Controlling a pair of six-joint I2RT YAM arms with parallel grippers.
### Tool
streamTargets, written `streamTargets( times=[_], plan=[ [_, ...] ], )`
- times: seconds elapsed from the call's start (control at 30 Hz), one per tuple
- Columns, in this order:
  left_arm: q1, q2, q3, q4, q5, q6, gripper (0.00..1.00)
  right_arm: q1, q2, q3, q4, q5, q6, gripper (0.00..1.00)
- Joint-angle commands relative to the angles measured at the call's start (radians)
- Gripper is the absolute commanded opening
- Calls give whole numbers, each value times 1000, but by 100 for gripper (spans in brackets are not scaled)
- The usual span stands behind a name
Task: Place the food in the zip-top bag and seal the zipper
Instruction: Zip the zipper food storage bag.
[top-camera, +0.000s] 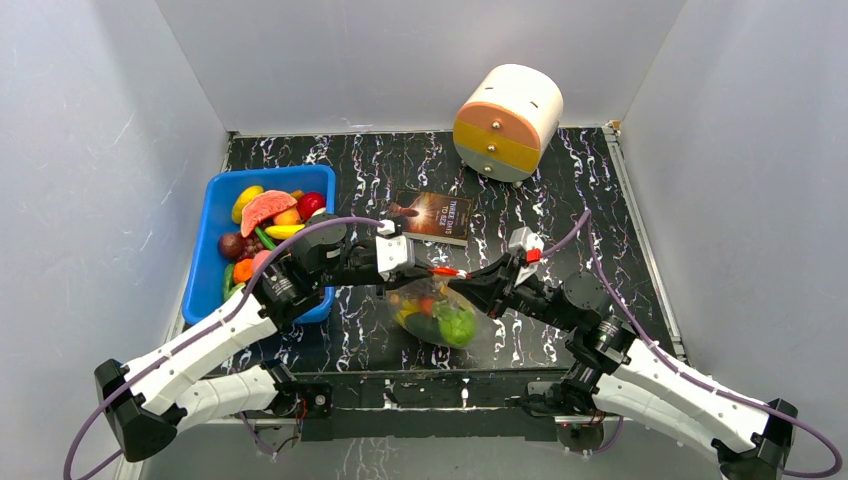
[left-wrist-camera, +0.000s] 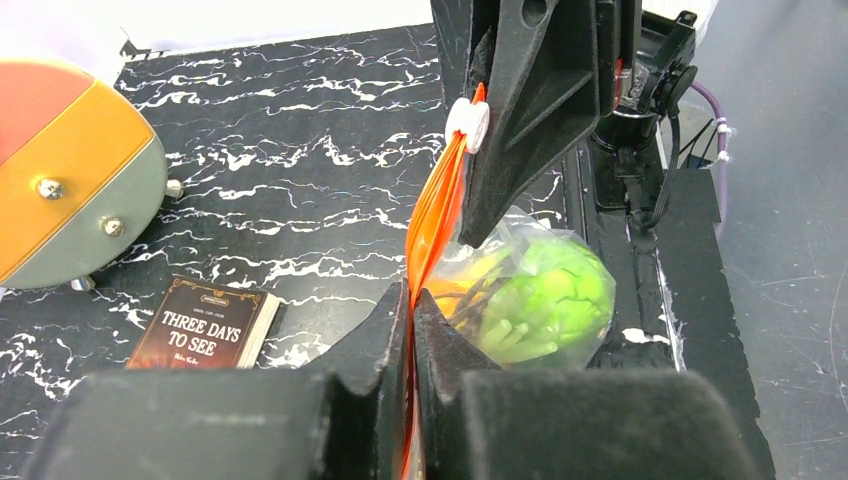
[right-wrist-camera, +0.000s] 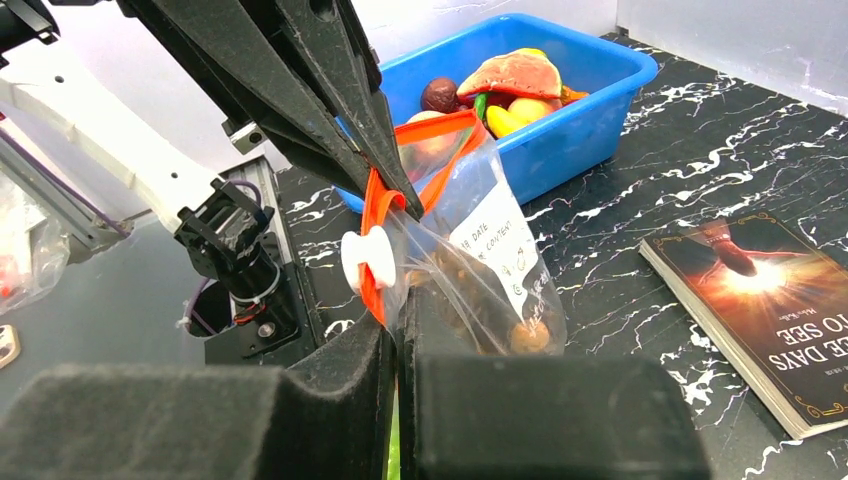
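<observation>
1. Over the table (top-camera: 330, 170), seen from the top camera, you have the zip-top bag (top-camera: 440, 318) hanging between the two arms near the middle. The food (top-camera: 455, 323) inside it shows green, red and yellow. Your left gripper (top-camera: 428, 268) pinches the red-orange zipper (top-camera: 447, 271) partway along, and your right gripper (top-camera: 480, 282) pinches its right end. That pulls the strip taut between them while the pouch sags below. More toy fruit sits in the blue bin (top-camera: 205, 262) at the left. A book (top-camera: 437, 217) and a round drawer unit (top-camera: 508, 122) lie farther back, apart from the bag.

2. From the left wrist, your own fingers (left-wrist-camera: 370, 340) are clamped flat on the orange strip with no gap between them. The strip runs up to the pale slider (left-wrist-camera: 467, 122), which sits right against the right gripper's finger. A green toy bulges in the bag just beneath.

3. From the right wrist, your fingers (right-wrist-camera: 360, 370) are closed on the bag's top edge just under the slider. Beyond the slider the strip's two sides part, so I judge that stretch is not yet sealed. This hold looks meant to anchor the right end so the slider can be drawn along. Watch that the thin film does not slip out of either pinch.
</observation>
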Motion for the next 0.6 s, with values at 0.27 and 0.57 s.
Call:
streamTargets(
  times=[0.27,0.57],
  plan=[
    [0,24,73,50,169,-49,48,-1,46,52,23,-104,-56,0],
    [0,84,103,62,303,-97,45,-1,92,86,8,-136,-79,0]
  ],
)
